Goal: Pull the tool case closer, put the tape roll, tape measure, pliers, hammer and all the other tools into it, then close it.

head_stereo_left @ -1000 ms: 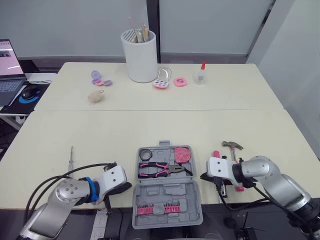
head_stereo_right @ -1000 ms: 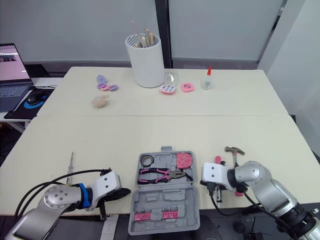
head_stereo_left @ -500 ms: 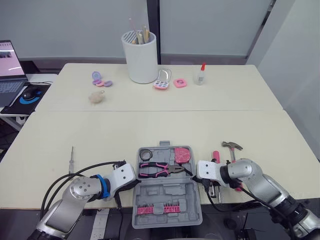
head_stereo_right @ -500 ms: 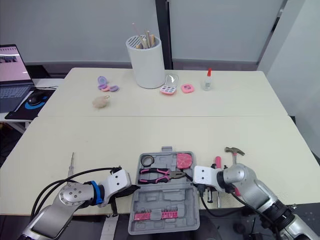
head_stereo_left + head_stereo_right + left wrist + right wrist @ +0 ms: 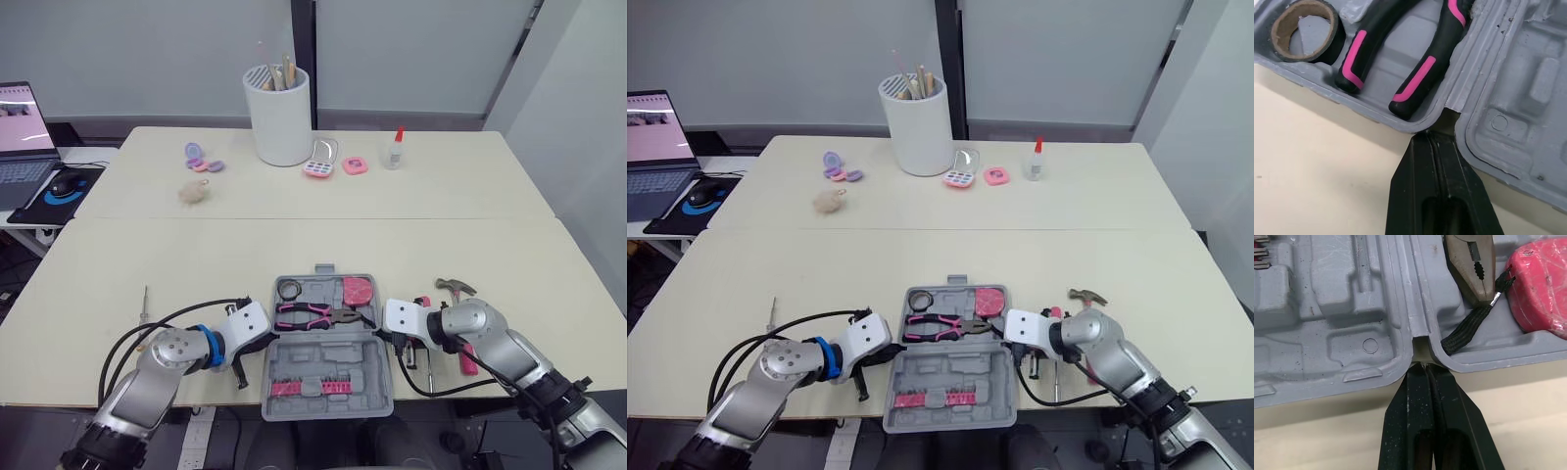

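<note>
Pointing into the hinge notches on either side of the open tool case (image 5: 328, 380), the left claw (image 5: 1434, 139) and right claw (image 5: 1424, 368) each have their fingers pressed together, gripping nothing. The case sits at the near tabletop edge holding the tape roll (image 5: 287, 288), pliers (image 5: 318, 315) and tape measure (image 5: 359, 291), and the push away from the edge isn't done yet. Next, both claws should stay shut and keep pushing the case farther onto the table.

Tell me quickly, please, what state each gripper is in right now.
Left gripper: closed, empty, tips at the left hinge notch of the tool case.
Right gripper: closed, empty, tips at the tool case's right hinge notch.
</note>
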Robot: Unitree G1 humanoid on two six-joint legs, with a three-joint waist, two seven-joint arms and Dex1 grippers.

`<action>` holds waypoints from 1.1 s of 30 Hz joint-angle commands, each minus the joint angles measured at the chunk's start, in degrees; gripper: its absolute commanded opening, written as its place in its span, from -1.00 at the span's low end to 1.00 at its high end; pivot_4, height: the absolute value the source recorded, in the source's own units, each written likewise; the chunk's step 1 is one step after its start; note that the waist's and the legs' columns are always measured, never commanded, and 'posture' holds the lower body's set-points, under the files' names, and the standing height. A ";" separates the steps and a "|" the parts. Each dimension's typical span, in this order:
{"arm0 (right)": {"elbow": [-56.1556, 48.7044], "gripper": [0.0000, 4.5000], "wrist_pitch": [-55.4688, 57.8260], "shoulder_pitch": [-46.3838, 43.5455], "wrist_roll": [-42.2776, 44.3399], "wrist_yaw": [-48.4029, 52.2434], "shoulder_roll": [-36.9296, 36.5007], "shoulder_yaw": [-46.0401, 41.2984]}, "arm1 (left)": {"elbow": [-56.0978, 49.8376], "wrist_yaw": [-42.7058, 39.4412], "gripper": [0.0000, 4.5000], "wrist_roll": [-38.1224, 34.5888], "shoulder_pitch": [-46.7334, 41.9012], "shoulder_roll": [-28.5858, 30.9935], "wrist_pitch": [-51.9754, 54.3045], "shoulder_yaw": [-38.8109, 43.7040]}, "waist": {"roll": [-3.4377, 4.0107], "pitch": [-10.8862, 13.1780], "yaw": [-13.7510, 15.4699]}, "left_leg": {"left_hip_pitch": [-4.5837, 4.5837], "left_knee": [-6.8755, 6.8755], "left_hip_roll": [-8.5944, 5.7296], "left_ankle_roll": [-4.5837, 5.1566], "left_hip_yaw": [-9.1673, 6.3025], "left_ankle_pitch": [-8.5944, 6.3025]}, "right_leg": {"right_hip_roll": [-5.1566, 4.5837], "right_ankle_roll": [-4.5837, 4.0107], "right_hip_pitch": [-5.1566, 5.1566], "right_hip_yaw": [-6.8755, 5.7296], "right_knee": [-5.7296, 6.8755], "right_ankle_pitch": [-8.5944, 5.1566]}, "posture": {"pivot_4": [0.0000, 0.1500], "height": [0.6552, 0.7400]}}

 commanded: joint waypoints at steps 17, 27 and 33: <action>14.92 -1.00 -8.70 -9.98 -3.64 -5.32 5.42 -1.91 | 12.25 -0.61 -1.00 2.42 -12.64 -5.63 -6.44 -3.13 | -0.01 0.03 -0.05 | -0.11 -0.02 -0.07 0.00 0.02 0.00 | 0.05 -0.07 -0.11 0.01 0.01 0.08 | 1.00 1.00; 11.93 -1.00 -6.98 -8.18 -3.14 -4.22 5.45 -2.32 | 12.30 0.09 -1.00 3.31 -12.01 -5.56 -7.32 -2.23 | 0.00 0.03 0.02 | -0.11 -0.02 -0.09 0.00 0.01 0.00 | 0.03 -0.06 -0.10 0.00 0.01 0.08 | 1.00 1.00; 10.45 -1.00 -5.39 -7.81 -2.73 -3.15 5.93 -2.15 | 13.37 0.07 -1.00 3.46 -12.60 -5.35 -7.68 -2.00 | 0.00 0.04 0.03 | -0.12 -0.03 -0.08 0.00 0.01 0.00 | 0.03 -0.06 -0.11 0.00 0.01 0.08 | 1.00 1.00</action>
